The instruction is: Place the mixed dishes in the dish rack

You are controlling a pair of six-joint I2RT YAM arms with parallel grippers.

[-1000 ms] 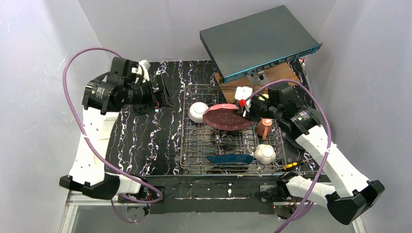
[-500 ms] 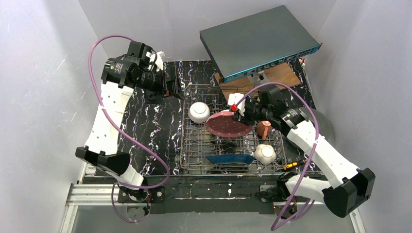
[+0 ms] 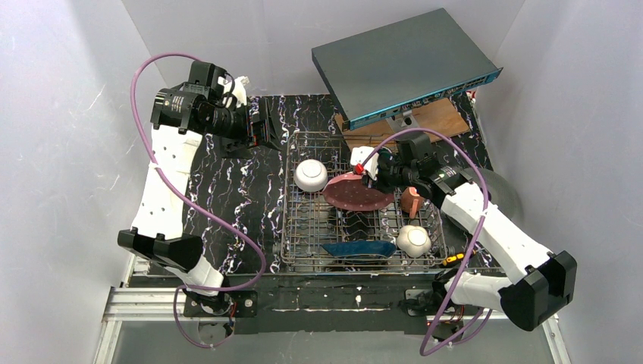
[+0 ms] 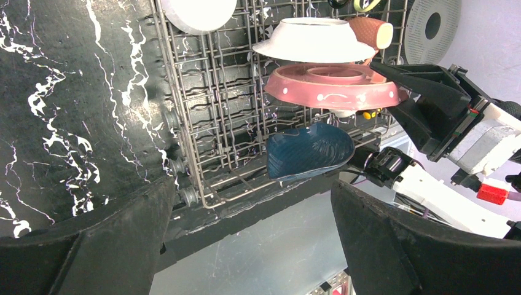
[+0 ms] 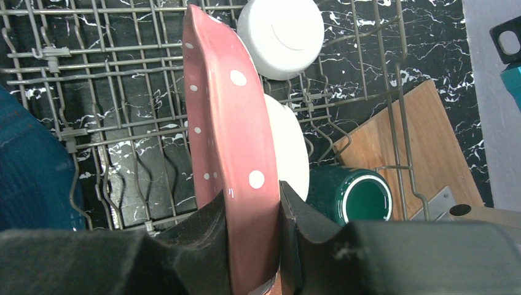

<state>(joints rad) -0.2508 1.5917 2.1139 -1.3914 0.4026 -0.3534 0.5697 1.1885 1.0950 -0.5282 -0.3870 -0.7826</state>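
The grey wire dish rack (image 3: 303, 250) stands mid-table. My right gripper (image 5: 253, 215) is shut on the rim of the pink dotted plate (image 5: 227, 123), holding it on edge over the rack's middle (image 3: 356, 192). Behind the plate are a cream plate (image 5: 289, 153), a white bowl (image 5: 281, 34) and a dark teal mug (image 5: 353, 196) lying on its side. The rack also holds a dark blue plate (image 3: 360, 249), a second white bowl (image 3: 414, 240) and a salmon mug (image 3: 412, 201). My left gripper (image 3: 261, 129) is open and empty, raised left of the rack's far corner.
A flat grey box with a blue edge (image 3: 402, 64) rests tilted on a wooden board (image 3: 440, 117) behind the rack. A round perforated disc (image 3: 504, 193) stands at the right wall. A yellow-black tool (image 3: 453, 258) lies by the rack's near right corner.
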